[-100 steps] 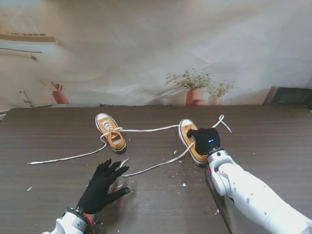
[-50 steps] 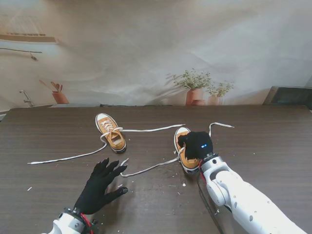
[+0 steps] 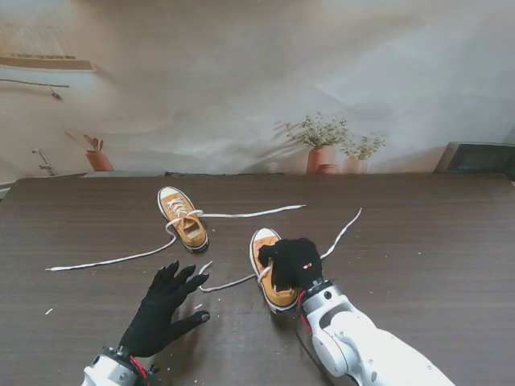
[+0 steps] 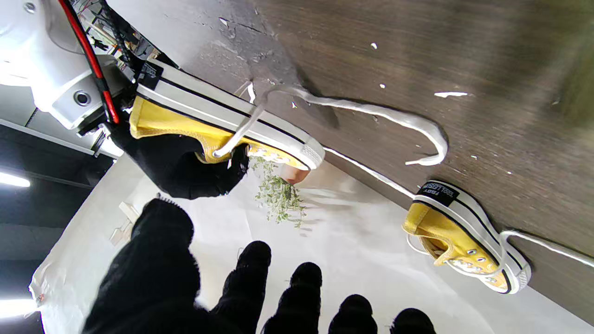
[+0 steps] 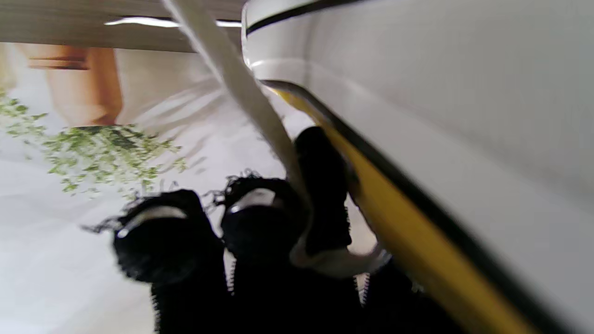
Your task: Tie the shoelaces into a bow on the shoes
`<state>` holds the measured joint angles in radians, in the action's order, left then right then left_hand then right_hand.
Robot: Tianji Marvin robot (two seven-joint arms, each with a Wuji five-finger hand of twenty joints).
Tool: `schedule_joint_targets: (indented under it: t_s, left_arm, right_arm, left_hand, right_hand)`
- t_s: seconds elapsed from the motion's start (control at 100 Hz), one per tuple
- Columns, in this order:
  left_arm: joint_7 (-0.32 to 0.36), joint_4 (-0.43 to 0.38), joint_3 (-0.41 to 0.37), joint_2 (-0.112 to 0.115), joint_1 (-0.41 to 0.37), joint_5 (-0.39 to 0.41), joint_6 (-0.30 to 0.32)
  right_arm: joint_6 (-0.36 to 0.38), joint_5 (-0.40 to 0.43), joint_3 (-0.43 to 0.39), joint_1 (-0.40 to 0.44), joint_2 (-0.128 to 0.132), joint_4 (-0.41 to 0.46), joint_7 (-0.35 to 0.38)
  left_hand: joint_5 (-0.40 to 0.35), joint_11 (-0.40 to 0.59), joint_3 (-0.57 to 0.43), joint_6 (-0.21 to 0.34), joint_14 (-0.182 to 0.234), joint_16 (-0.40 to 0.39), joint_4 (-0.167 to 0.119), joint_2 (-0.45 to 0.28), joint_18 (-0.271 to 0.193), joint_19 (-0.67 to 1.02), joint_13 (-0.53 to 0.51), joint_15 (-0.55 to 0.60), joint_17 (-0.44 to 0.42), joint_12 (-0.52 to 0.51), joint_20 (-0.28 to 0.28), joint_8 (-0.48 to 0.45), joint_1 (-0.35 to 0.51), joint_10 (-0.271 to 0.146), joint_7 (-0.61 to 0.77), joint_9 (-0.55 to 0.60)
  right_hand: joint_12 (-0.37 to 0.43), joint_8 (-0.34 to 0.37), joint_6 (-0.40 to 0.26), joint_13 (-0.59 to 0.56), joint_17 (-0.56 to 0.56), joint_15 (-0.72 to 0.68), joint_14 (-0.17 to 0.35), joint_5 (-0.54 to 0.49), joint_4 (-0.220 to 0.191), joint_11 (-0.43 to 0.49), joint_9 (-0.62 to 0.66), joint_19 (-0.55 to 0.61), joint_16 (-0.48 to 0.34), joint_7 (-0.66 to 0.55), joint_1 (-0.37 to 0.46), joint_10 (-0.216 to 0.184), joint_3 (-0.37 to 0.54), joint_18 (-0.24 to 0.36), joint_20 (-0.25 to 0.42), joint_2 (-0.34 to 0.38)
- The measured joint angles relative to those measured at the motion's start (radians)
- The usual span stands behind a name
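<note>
Our right hand [image 3: 291,263] is clamped on the near yellow shoe [image 3: 266,273], its lace [image 3: 339,234] trailing toward two o'clock. Our left hand [image 3: 165,303], at nine o'clock of it, lies spread and holds nothing. The second shoe [image 3: 183,218] sits at eleven o'clock.
</note>
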<state>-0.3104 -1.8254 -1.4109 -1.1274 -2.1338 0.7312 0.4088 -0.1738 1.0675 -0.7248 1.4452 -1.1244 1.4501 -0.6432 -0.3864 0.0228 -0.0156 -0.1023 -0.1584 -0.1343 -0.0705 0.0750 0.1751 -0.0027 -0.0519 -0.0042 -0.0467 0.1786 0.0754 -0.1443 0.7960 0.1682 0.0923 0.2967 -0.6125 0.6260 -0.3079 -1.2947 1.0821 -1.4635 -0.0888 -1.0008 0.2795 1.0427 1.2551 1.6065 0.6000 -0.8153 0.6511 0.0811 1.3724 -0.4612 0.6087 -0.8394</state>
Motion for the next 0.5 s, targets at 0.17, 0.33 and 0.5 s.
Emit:
schedule_joint_targets:
  t_s: [0.17,0.33,0.5]
  left_arm:
    - [-0.007,-0.005,-0.007,-0.002,-0.007,0.004,0.013]
    - [-0.018,-0.011,-0.016,-0.003,-0.016,0.008,0.023]
    - [-0.021,-0.017,-0.026,-0.005,-0.026,0.008,0.035]
  right_arm:
    - [-0.001,-0.020,0.049,0.007,-0.016,0.066,0.011]
    - [-0.001,-0.049,0.092,0.006,-0.040,0.100,0.001]
    - [0.001,-0.046,0.119,0.006,-0.058,0.123,-0.025]
  left_hand:
    - [0.000,0.000,0.000,0.000,0.000,0.000,0.000,0.000,0.000,0.000,0.000,0.000,0.000,0.000,0.000,0.000,0.000,0.000,0.000,0.000]
    - [0.000,0.000,0.000,0.000,0.000,0.000,0.000,0.000,0.000,0.000,0.000,0.000,0.000,0.000,0.000,0.000,0.000,0.000,0.000,0.000]
    - [0.000,0.000,0.000,0.000,0.000,0.000,0.000,0.000,0.000,0.000,0.000,0.000,0.000,0.000,0.001,0.000,0.000,0.000,0.000,0.000]
  right_hand:
    - [-0.008,0.005,0.000,0.000,-0.001,0.000,0.000,0.000,0.000,0.000,0.000,0.000,0.000,0.000,0.002,0.001,0.000,0.000,0.001,0.000]
    - [-0.009,0.013,0.000,0.000,-0.011,0.000,0.000,-0.001,0.000,0.000,0.000,0.000,0.000,0.000,0.005,0.003,0.000,0.000,0.001,0.000]
    - [-0.009,0.021,0.000,0.000,-0.012,0.000,-0.001,-0.001,0.000,0.000,0.000,0.000,0.000,0.000,0.006,0.004,0.000,0.000,0.004,0.000]
